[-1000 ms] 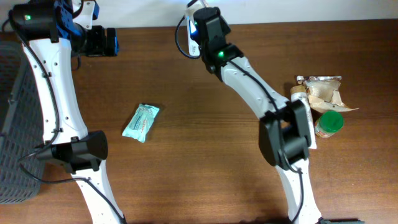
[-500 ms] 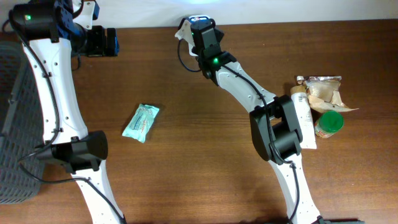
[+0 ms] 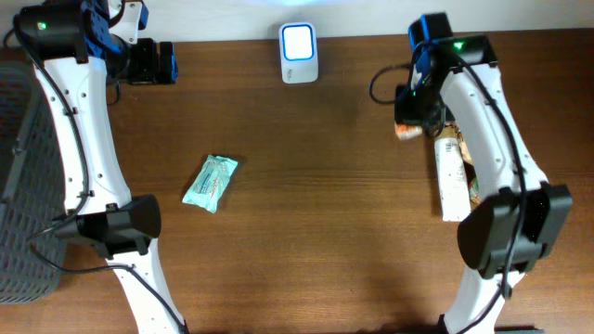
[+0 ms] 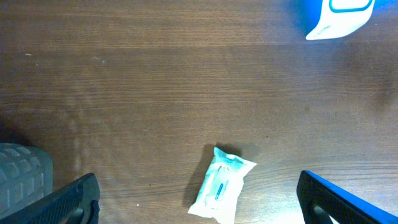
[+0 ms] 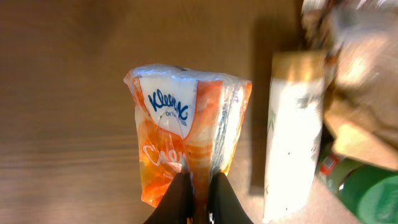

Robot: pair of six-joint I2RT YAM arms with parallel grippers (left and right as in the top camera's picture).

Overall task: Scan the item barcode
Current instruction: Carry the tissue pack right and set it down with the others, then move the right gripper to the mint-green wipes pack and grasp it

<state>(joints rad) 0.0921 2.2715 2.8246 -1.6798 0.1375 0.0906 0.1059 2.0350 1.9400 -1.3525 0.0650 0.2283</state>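
Sticking out past R tool (image 5: 198,194) tips, tissue pack (image 5: 180,124) clamped btwn them; L tool (image 3: 160,62) apart.

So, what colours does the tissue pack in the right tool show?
Tissue pack: orange and white, blue lettering; best in the right wrist view.

I see even overhead light; scanner (image 3: 299,42) face blows out white. Right wrist view soft, warm, white bottle (image 5: 291,134) glaring. Left wrist sharp.
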